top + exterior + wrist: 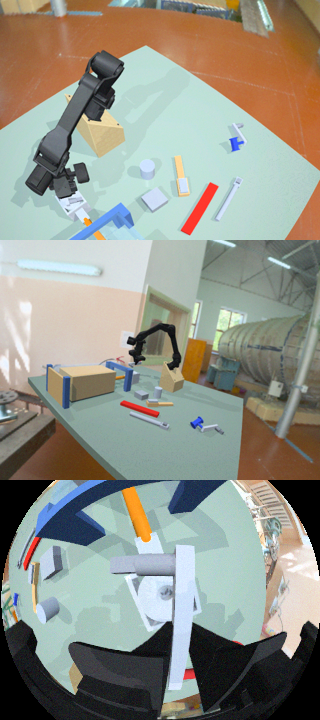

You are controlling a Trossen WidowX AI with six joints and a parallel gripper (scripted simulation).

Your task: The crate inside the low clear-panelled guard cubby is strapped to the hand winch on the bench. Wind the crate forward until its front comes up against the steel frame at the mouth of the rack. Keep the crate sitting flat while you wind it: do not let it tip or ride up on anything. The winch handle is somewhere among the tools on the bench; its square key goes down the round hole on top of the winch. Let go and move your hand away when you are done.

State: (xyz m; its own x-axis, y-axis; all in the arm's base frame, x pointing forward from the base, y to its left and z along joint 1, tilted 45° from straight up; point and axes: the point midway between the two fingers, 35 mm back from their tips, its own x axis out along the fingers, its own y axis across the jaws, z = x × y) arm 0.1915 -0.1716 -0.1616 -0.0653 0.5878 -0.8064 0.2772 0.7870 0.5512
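Observation:
My gripper is shut on the red-gripped winch handle, above the winch. Its pale arm stands out past the fingers, and its grey shaft and square key point sideways in the wrist view, out of the hole. The pale winch shows its round top hole in the wrist view. An orange strap runs from it through the blue frame. The tan crate sits flat, its front short of the frame.
A blue-gripped crank lies far from the winch. A grey cylinder, grey block, brush, red bar and grey wrench lie beside the cubby. A tan wedge stands behind.

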